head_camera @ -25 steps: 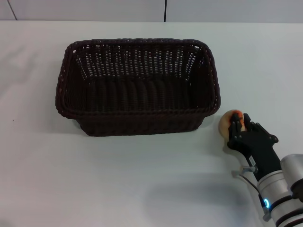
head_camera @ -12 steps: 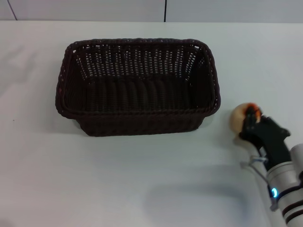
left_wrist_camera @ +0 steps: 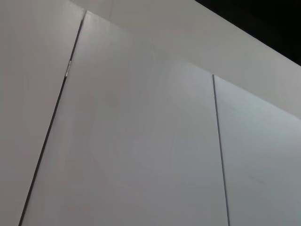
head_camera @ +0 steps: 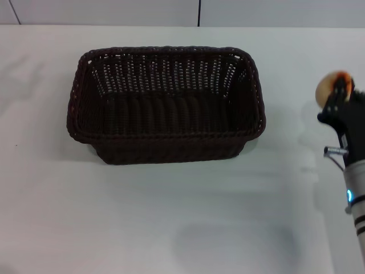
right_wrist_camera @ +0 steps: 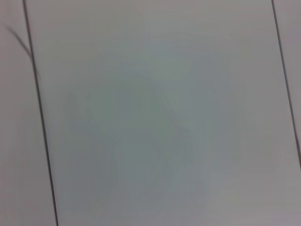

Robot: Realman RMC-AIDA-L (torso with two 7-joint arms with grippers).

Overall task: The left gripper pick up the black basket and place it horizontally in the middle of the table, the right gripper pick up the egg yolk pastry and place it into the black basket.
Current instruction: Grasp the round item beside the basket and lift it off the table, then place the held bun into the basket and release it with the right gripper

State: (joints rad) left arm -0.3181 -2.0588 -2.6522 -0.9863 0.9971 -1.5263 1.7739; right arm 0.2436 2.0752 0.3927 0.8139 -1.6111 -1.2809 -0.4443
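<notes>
The black basket (head_camera: 165,105) sits lengthwise across the middle of the white table (head_camera: 171,217) in the head view, open side up and empty. My right gripper (head_camera: 336,97) is at the right edge of the view, to the right of the basket and raised above the table. It is shut on the egg yolk pastry (head_camera: 328,87), a cream bun with an orange spot that shows at its fingertips. My left gripper is out of view; its wrist view shows only pale wall panels.
The table's far edge meets a pale wall (head_camera: 199,11) behind the basket. Bare tabletop lies in front of the basket and on both sides. The right wrist view shows only a pale panelled surface (right_wrist_camera: 155,117).
My right gripper closed on the pastry beside the basket's right front corner, lifted it off the table and carried it up and to the right. The basket has not moved.
</notes>
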